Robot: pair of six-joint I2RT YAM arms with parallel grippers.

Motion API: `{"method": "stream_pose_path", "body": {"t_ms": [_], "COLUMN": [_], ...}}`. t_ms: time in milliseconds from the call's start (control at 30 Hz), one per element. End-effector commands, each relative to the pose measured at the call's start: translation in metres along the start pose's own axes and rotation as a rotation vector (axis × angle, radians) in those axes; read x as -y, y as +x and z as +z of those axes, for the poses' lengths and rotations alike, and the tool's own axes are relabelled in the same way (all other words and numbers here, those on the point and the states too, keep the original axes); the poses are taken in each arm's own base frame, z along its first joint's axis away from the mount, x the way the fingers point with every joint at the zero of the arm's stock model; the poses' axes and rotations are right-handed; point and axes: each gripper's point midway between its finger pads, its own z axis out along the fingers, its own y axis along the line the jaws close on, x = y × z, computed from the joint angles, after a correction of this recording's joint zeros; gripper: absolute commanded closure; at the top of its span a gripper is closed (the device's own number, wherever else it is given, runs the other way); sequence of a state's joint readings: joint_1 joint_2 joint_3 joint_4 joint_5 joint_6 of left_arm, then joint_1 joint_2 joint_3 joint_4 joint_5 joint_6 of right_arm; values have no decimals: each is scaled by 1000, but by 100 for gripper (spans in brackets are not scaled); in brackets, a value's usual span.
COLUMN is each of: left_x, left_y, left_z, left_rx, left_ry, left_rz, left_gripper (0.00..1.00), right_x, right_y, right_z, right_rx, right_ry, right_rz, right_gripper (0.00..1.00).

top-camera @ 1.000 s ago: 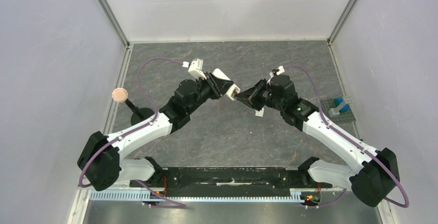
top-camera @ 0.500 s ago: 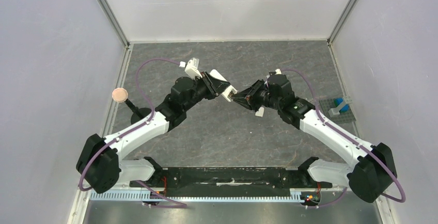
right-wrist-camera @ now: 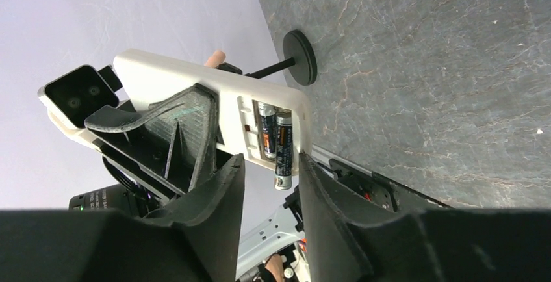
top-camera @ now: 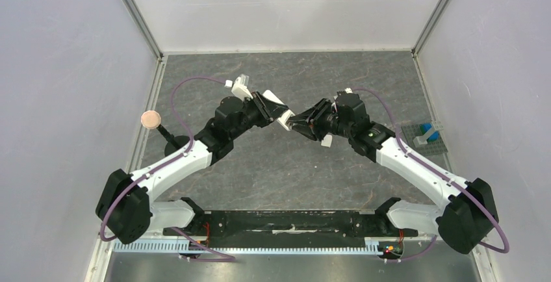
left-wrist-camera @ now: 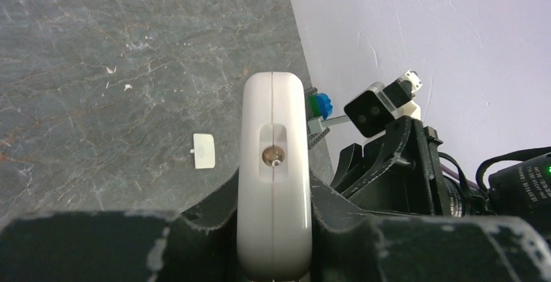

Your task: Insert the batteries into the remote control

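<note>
Our right claw (right-wrist-camera: 271, 188) stands parted, gripping nothing. Just ahead, between its fingertips, we see the end of the protruding battery (right-wrist-camera: 283, 155). The second battery (right-wrist-camera: 266, 131) lies beside it in the open bay of the remote control (right-wrist-camera: 182, 71). Our left claw (left-wrist-camera: 273, 201) is clamped on that remote. Farther beyond, a black stand (right-wrist-camera: 300, 58) sits on the table (right-wrist-camera: 422, 67).

Overhead camera looks down; close wrist cameras share the remote control (left-wrist-camera: 273, 178).
</note>
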State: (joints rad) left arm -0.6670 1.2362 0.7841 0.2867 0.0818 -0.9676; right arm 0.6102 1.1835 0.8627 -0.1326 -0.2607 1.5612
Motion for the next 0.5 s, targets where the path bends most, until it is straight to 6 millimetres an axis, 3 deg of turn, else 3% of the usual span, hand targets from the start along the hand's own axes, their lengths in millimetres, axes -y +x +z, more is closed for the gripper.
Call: {"method": "stream_pose_path", "body": {"t_ms": [0, 100, 167, 467], "left_x": [47, 41, 38, 28], "left_y": [-12, -12, -12, -17], "left_z": [-11, -9, -8, -5], "left_rx": [-13, -36, -55, -121], "left_ry": [115, 79, 59, 42], "left_rz": [-70, -98, -121, -236], "left_gripper": [98, 98, 98, 98], "right_x": [-11, -15, -16, -24], "right_y": [-4, -5, -7, -11], "right_z": [1, -6, -11, -34], "right_rx": [19, 34, 51, 95], "right_ry": [-32, -53, -65, -125], "right_rz": [-1, -29, -37, -147], "right_gripper": [56, 33, 25, 2]}}
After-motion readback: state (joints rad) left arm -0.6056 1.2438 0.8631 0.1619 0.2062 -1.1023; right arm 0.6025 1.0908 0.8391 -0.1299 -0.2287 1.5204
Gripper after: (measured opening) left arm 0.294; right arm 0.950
